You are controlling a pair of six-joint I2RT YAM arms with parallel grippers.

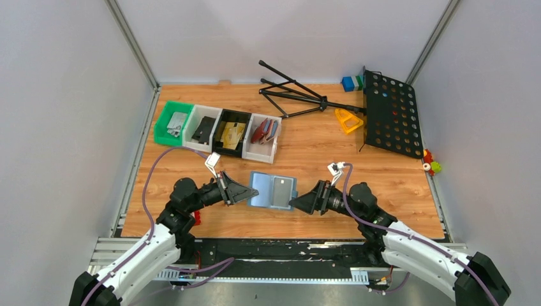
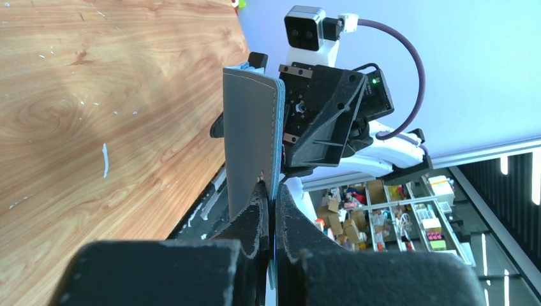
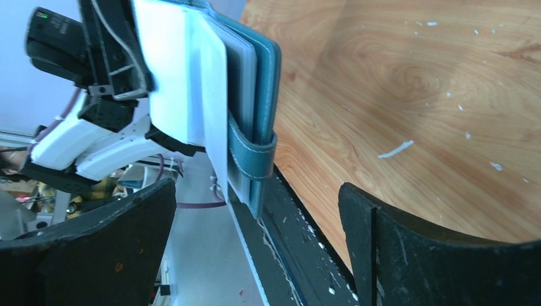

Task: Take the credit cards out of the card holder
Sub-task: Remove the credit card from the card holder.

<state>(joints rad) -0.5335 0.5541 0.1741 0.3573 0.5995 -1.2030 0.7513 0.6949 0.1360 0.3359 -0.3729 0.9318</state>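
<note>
The wooden surface (image 1: 332,159) lies beneath the card holder (image 1: 265,191), which is held open over its near middle. The left gripper (image 1: 253,192) is clenched on its left edge. The right gripper (image 1: 294,203) is spread wide near its right edge. A grey card (image 1: 282,187) sits in a slot.

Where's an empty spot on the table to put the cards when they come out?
Bare wood lies between the white bin and the black holed panel, nearer than the stand legs. More is beyond the right arm, toward the toys. It's crowded at the bins and around the card holder between the left tool and right tool.
</note>
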